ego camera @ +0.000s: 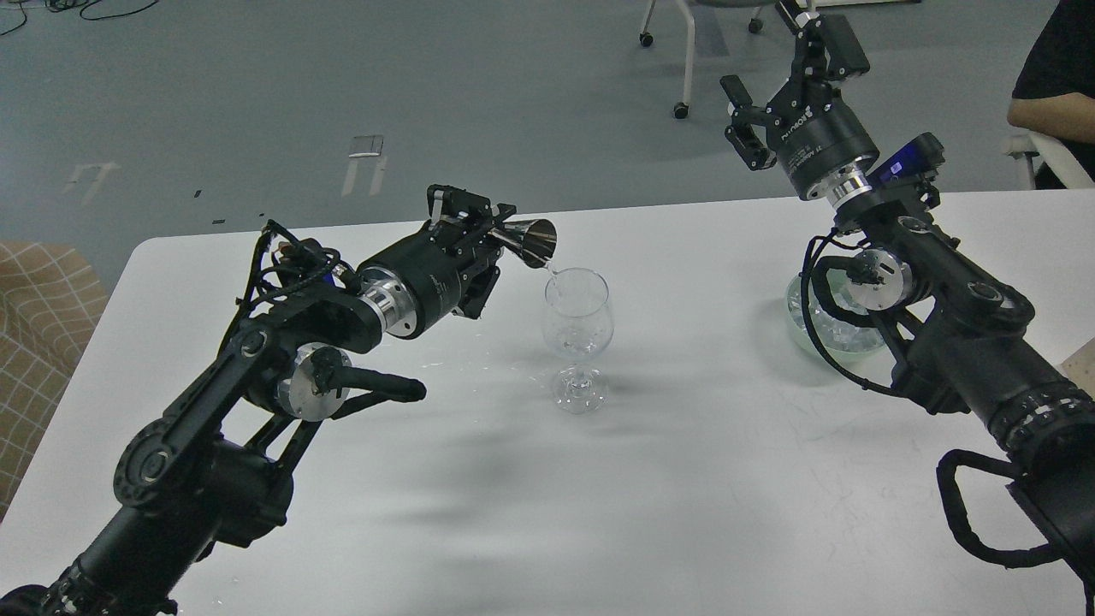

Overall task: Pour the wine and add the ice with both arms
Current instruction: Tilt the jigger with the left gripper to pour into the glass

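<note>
A clear wine glass (579, 335) stands upright in the middle of the white table (667, 496). My left gripper (488, 233) is shut on a small steel measuring cup (530, 239), tipped on its side with its mouth just above the glass's left rim. A thin clear stream of wine (551, 272) runs from the cup into the glass. My right gripper (774, 75) is open and empty, raised high above the table's far right. A clear bowl of ice (825, 329) sits behind my right arm, partly hidden by it.
A person's arm (1048, 111) shows at the far right edge. A wheeled chair base (684, 51) stands on the grey floor beyond the table. A chequered seat (34, 342) is beside the table's left edge.
</note>
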Controlling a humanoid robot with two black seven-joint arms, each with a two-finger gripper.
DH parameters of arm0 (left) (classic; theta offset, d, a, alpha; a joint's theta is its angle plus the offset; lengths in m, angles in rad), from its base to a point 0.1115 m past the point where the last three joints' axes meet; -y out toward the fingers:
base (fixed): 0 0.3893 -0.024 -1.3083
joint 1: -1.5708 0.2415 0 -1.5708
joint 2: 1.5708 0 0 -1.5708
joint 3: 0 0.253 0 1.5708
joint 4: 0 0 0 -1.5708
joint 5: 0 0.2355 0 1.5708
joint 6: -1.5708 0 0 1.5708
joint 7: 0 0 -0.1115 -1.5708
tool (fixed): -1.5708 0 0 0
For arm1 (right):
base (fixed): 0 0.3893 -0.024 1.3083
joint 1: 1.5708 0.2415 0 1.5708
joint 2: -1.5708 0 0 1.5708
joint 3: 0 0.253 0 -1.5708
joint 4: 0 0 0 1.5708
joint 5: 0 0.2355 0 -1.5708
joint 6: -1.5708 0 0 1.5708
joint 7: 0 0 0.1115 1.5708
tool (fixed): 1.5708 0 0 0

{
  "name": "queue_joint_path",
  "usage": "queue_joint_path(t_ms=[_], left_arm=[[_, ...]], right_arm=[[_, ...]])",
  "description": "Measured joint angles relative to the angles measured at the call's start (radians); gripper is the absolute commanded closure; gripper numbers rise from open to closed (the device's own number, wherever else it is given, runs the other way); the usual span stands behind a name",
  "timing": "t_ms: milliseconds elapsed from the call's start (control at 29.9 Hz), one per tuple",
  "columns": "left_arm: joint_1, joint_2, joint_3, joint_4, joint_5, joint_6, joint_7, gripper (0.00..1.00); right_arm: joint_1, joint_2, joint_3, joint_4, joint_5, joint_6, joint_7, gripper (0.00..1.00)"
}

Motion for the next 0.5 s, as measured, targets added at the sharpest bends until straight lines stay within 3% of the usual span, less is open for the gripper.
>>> queue_joint_path(t_ms=[501], left_arm=[[0.003,0.018,0.070,-0.042,0.174,0.001,0.000,1.00]], right_arm=[[-0.001,0.001,-0.001,-0.001,0.000,0.000,0.000,0.00]])
